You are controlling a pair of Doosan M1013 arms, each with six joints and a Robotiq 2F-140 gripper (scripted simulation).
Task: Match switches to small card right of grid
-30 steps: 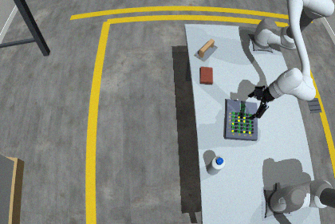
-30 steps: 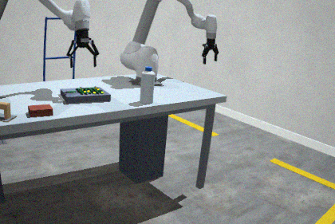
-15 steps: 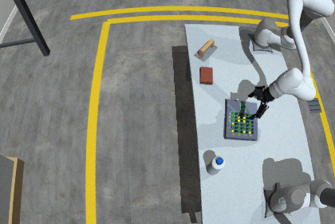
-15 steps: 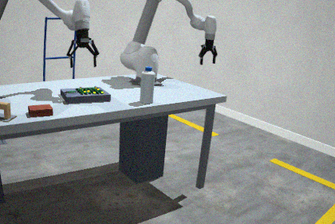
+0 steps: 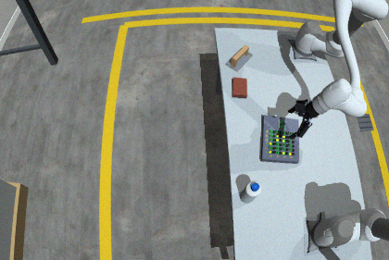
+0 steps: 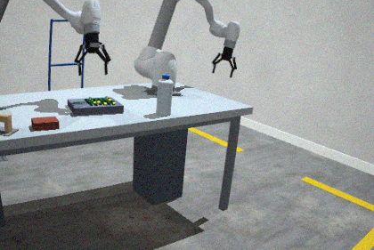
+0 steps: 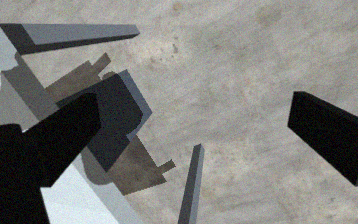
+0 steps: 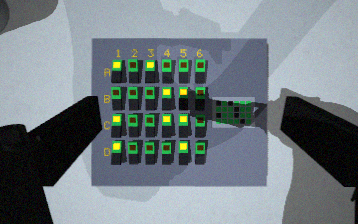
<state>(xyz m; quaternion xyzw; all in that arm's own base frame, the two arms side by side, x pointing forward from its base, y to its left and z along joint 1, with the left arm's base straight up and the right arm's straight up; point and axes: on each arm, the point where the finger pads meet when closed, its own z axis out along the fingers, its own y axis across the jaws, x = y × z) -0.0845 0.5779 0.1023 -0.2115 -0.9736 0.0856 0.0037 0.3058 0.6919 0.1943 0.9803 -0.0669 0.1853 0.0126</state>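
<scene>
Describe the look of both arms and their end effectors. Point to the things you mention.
Both arms are pale grey-white with smooth, rounded tube-like links and bulging joints. The left end effector (image 6: 223,73) (image 7: 194,110) and right end effector (image 5: 291,122) (image 6: 93,71) (image 8: 191,113) are black, each with two angular, linkage-style fingers. No sleeves or loose cables show.

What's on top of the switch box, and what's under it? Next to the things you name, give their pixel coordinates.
On the box (image 5: 265,127) (image 6: 109,110) (image 8: 230,165): switches (image 5: 281,143) (image 6: 101,101) (image 8: 150,120), rows A–D by 1–6, plus the small card (image 5: 282,125) (image 6: 78,102) (image 8: 233,113), partly shadowed. Underneath: can't tell, box covers it.
</scene>
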